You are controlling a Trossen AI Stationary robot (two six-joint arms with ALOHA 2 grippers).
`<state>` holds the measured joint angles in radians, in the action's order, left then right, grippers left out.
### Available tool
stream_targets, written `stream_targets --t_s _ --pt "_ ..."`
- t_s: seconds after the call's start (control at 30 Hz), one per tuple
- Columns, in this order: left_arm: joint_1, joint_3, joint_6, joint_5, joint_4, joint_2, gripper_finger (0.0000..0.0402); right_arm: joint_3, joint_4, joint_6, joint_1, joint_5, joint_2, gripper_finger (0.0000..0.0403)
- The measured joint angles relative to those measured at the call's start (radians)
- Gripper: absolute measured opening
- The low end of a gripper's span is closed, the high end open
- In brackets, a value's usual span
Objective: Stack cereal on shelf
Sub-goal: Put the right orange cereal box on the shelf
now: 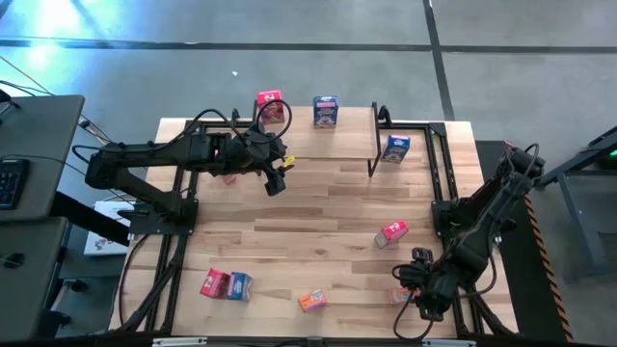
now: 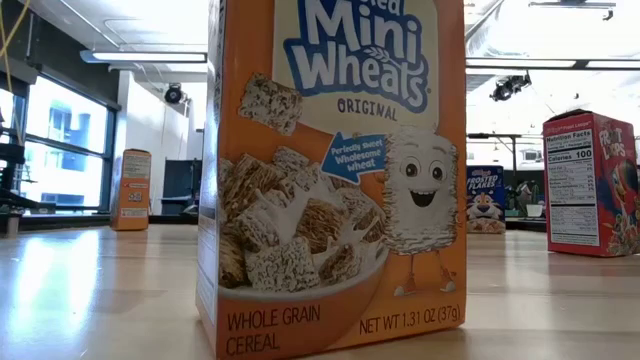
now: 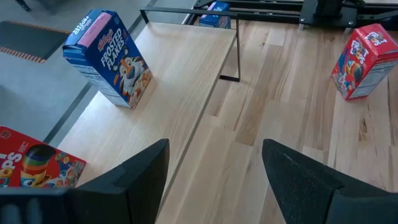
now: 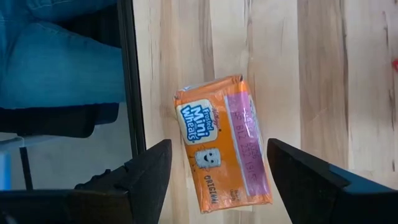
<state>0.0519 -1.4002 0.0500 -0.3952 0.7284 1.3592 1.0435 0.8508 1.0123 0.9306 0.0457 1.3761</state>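
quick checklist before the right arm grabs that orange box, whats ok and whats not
1. Right pincer open: ok.
2. Orange Mini Wheats box between its fingers: ok, standing upright on the table, not yet held.
3. Box near the table edge: ok, fully on the wood.
4. Shelf has free room: ok, beside the Frosted Flakes box.
5. Left pincer empty, open: ok, above the shelf.
6. Person's legs beyond the edge: cannot tell how close.

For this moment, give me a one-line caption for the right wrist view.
Open right gripper poised over an orange Mini-Wheats box standing upright near the table's edge.
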Motion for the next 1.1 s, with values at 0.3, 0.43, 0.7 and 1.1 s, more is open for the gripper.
stream_targets --t_s 0.3,0.43,0.7,1.1 --pt "0.0 0.0 0.0 0.0 0.0 0.0 0.0248 0.0 0.017 0.009 0.002 -0.012 0.038 0.0256" --pt "0.0 0.0 -0.001 0.0 0.0 0.0 0.0248 0.0 0.033 0.01 0.002 -0.029 0.062 0.0256" --pt "0.0 0.0 0.0 0.0 0.0 0.0 0.0248 0.0 0.036 0.01 0.002 -0.037 0.071 0.0233" --pt "0.0 0.0 -0.001 0.0 0.0 0.0 0.0248 0.018 0.029 0.02 -0.006 -0.036 0.071 0.0185"
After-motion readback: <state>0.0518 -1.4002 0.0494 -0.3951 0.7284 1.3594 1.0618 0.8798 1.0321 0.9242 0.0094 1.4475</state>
